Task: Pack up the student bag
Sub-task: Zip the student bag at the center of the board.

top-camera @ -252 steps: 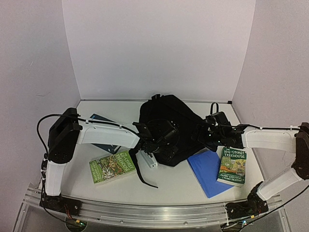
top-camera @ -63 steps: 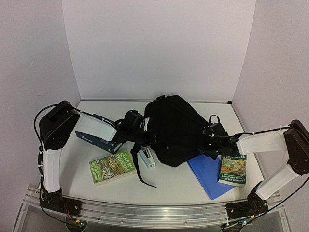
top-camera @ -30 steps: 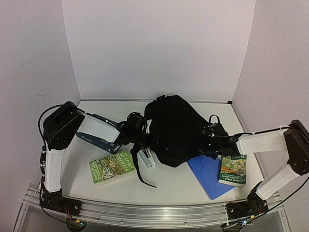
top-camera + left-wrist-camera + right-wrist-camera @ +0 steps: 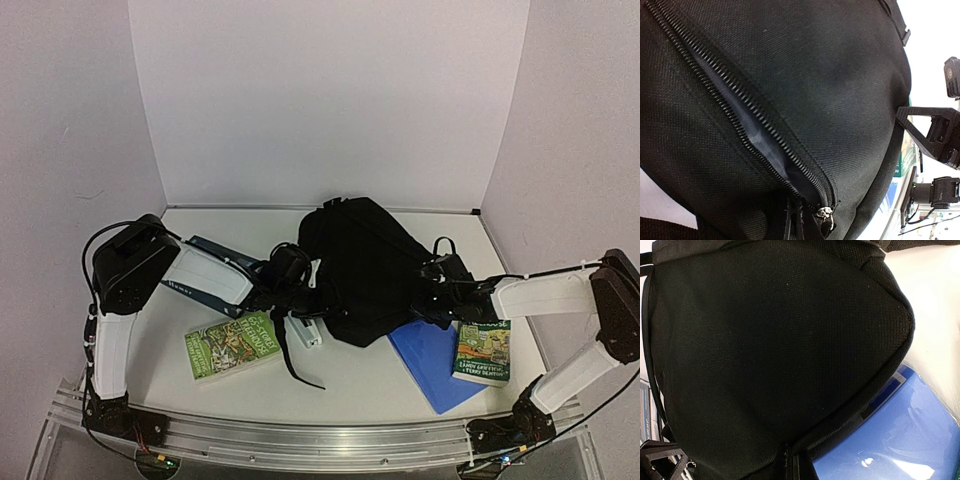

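Observation:
The student bag (image 4: 365, 265), a black fabric backpack, lies in the middle of the table. My left gripper (image 4: 305, 290) is at its left edge. In the left wrist view the bag (image 4: 815, 75) fills the frame, its zip (image 4: 765, 145) gapes partly open, and the metal slider (image 4: 824, 212) sits just right of my left gripper (image 4: 795, 225), which is pinched shut on the fabric. My right gripper (image 4: 430, 292) is at the bag's right edge. In the right wrist view it (image 4: 789, 465) is shut on the hem of the bag (image 4: 765, 340).
A green book (image 4: 232, 345) lies front left and a dark blue book (image 4: 190, 285) lies under my left arm. A blue folder (image 4: 430, 360) and a Treehouse book (image 4: 482, 350) sit at the right. A small white object (image 4: 305, 328) and a loose strap (image 4: 290, 360) lie before the bag.
My left gripper has slid a little right against the bag and closed on its fabric by the zip. The right gripper has moved down and shut, and the bag has stayed put.

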Available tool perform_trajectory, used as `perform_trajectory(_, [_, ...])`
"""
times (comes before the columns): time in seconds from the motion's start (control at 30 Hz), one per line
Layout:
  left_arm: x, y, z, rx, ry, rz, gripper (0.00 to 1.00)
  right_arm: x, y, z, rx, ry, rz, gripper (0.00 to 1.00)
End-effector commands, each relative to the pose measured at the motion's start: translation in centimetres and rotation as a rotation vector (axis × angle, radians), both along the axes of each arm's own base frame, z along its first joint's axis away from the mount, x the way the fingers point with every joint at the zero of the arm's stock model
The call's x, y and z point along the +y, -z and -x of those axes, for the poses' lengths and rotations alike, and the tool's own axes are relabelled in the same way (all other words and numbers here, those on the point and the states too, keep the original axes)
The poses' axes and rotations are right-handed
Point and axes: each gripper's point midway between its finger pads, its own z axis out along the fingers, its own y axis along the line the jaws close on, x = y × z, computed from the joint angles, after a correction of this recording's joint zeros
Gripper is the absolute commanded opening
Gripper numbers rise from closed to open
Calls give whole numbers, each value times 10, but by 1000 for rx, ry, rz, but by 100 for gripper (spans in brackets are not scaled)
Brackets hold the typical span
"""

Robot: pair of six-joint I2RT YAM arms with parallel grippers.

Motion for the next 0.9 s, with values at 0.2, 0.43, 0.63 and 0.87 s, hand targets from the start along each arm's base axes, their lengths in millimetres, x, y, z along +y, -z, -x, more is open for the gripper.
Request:
perform_trajectory(0.2, [-4, -41, 21, 21, 36, 134, 0, 1, -14, 0, -38, -7, -18, 0])
perform_trajectory(0.43, [2, -57, 28, 7, 39, 179, 0, -1, -16, -1, -46, -4, -15, 0])
perform_trajectory(0.63, [8, -60, 17, -38, -12, 158, 0, -3, -14, 0, -44, 2, -9, 0])
perform_trajectory(0.87, [21, -66, -16, -96, -138, 127, 0, -5, -15, 1, -48, 9, -10, 0])
